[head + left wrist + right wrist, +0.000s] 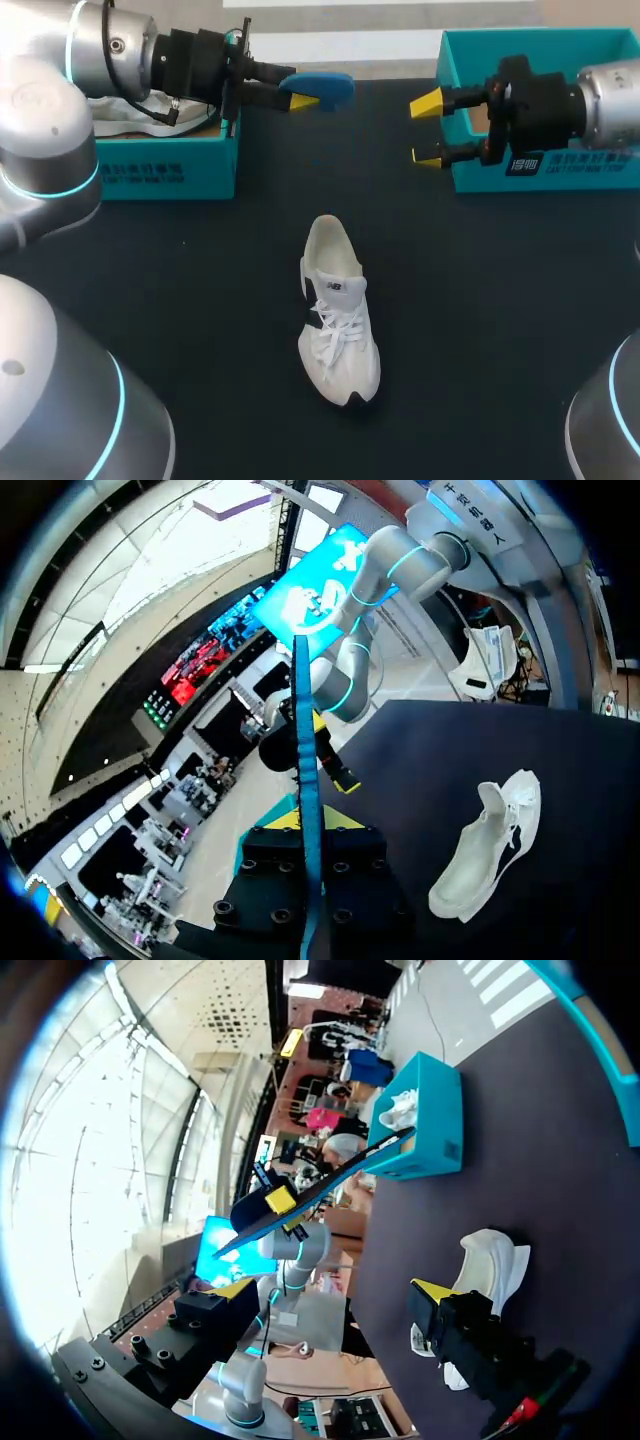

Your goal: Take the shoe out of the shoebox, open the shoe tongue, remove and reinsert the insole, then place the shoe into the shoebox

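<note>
The left arm comes in from the left edge and stretches level across the far side of the black table [500,330]. Its left gripper [298,94] points toward the middle, fingers closed narrowly on a flat blue insole [325,85], which is held in the air above the table. In the left wrist view the insole stands edge-on between the two yellow tips.

The right arm comes in from the right at about the same depth. Its right gripper [428,130] faces the left one, with the yellow-tipped fingers spread wide and nothing between them. The two grippers are near each other but apart.

Closer to the robot, near the table's middle, a white lace-up sneaker [338,320] rests on its sole, toe toward the robot and heel away, well apart from both grippers.

At the far left, under the left arm, sits a teal cardboard shoebox [170,170] with something white inside that cannot be identified. At the far right, a second teal shoebox [540,175] sits behind the right gripper, its inside mostly hidden by the arm.
</note>
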Controlling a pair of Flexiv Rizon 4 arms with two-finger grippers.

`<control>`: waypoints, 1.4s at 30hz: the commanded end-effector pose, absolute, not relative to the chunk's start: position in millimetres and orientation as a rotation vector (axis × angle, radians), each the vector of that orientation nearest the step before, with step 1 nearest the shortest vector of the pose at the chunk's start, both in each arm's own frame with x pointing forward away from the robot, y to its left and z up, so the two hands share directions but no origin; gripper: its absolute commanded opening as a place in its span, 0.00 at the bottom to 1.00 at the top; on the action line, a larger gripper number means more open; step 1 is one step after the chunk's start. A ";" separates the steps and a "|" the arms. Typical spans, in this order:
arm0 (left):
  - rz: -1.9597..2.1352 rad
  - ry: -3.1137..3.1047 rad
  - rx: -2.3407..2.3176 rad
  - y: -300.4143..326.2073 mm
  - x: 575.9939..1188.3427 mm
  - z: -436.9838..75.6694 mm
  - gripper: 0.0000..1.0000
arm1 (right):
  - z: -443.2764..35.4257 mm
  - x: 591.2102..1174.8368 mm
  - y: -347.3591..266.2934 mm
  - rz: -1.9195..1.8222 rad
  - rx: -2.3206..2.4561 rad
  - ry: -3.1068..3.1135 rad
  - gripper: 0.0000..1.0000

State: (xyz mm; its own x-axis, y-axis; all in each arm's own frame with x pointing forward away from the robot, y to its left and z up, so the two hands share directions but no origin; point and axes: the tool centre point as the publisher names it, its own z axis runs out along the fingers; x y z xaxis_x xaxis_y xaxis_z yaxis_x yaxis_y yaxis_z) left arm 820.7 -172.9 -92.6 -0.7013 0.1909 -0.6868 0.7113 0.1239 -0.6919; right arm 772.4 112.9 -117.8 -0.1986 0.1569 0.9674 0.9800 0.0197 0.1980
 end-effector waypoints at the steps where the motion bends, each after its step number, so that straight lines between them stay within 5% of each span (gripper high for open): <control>1: -1.316 1.787 0.999 -172.2 811.7 -92.2 0.00 | -117.9 772.6 114.8 -1.273 -1.225 -1.479 1.00; 42: -1.037 1.284 1.095 -170.7 782.3 -122.5 0.00 | -117.9 772.6 114.8 -1.273 -1.225 -1.479 1.00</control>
